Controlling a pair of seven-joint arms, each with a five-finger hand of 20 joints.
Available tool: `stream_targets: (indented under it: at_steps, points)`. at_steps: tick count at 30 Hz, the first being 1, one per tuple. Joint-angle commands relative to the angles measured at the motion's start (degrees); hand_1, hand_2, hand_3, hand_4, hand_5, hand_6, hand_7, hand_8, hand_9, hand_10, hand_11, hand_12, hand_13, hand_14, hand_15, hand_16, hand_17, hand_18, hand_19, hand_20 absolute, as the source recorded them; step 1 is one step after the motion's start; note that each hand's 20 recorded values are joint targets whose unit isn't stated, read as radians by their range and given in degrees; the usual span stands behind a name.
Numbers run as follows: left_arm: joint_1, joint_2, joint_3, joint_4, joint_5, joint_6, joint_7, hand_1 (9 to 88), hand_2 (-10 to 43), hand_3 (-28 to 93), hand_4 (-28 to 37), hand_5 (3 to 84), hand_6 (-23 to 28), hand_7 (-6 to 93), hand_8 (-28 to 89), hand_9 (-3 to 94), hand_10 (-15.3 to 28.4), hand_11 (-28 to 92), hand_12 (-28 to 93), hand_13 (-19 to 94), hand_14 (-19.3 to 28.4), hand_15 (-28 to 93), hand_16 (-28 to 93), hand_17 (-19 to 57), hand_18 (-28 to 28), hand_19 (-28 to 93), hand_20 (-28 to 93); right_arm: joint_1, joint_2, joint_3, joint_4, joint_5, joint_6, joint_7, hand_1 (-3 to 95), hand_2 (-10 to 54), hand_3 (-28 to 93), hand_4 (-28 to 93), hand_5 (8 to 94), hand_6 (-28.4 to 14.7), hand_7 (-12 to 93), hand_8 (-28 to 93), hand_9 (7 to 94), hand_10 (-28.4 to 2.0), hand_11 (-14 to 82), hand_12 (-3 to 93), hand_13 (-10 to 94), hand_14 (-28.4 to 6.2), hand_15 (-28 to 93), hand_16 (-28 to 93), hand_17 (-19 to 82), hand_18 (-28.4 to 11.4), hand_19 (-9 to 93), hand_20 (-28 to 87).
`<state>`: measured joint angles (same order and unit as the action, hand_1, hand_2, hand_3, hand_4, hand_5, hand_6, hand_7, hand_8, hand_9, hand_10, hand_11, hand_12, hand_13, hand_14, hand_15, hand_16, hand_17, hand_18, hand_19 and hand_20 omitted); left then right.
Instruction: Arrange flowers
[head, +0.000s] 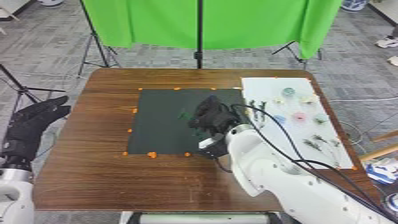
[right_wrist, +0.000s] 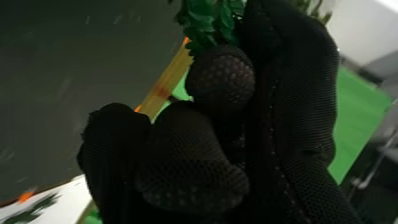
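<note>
Two thin black cables (head: 298, 161) ran beside the white right arm (head: 253, 165) at lower right; a sideways swing might have dragged them across the cut sprigs (head: 315, 144). At left, the black-gloved left hand (head: 37, 119) had its fingers apart. At centre, the black-gloved right hand (head: 213, 117) was clamped on a leafy green, artificial-looking sprig (right_wrist: 211, 22) above the dark rectangular mat (head: 158, 122); a weak pinch could have let it twist or drop. Farther, at right, pastel flowers (head: 298, 117) risked a low-reach nudge.
</note>
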<state>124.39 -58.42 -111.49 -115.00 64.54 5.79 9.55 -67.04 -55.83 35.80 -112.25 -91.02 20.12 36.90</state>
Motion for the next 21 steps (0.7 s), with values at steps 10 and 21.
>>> stream_targets:
  at_steps: [10,21]
  points:
    - [0.64,-0.06,1.18,-0.97,1.48,-1.6,-1.93,31.8,-2.2,62,-20.6,49.9,5.7,11.0,-6,49.3,14.9,17,9,39,17.8,16,-4,8.4,14.2,18,17,7.46,-8.8,-9.34,7.55,12.09,7.65,-0.19,91.1,-9.5,-28,63,69.8,-5.8,50,17,85.2,-11.7,46.0,42.0,94,1.7,67,25,75,-6.6,93,46]
    - [-0.15,0.1,2.47,-0.94,1.57,-1.94,-2.21,32.0,-2.3,62,-20.1,49.7,5.7,11.0,-6,49.4,14.9,17,9,39,17.8,16,-4,8.3,14.2,18,17,8.28,-11.76,-10.94,9.93,24.54,14.99,-2.48,91.4,-9.5,-27,61,69.1,-6.4,52,14,87.4,-12.1,40.9,38.0,94,0.8,61,20,77,-4.7,86,41]
